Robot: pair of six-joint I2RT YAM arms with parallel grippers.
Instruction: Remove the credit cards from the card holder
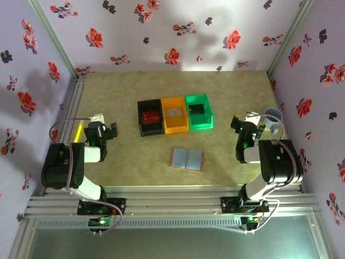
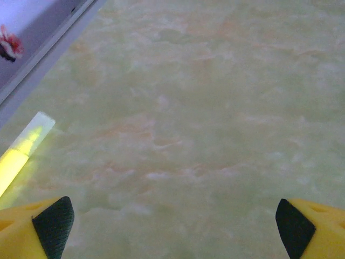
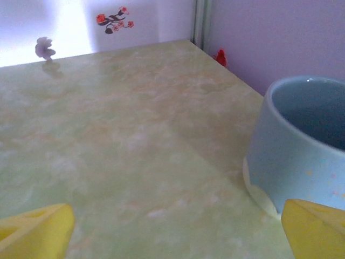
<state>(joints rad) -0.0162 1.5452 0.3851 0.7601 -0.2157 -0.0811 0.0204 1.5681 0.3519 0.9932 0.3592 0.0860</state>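
card holder (image 1: 187,159) is lying open on the table (image 1: 237,91), just in front of the orange bin (image 1: 176,127). left gripper (image 2: 172,221) and right gripper (image 3: 178,226) are both hanging spread wide, gripping nothing.

Light was soft and bluish, glare washed the back wall (image 1: 188,60), faint shadows fell above it, wrist views looked hazy.
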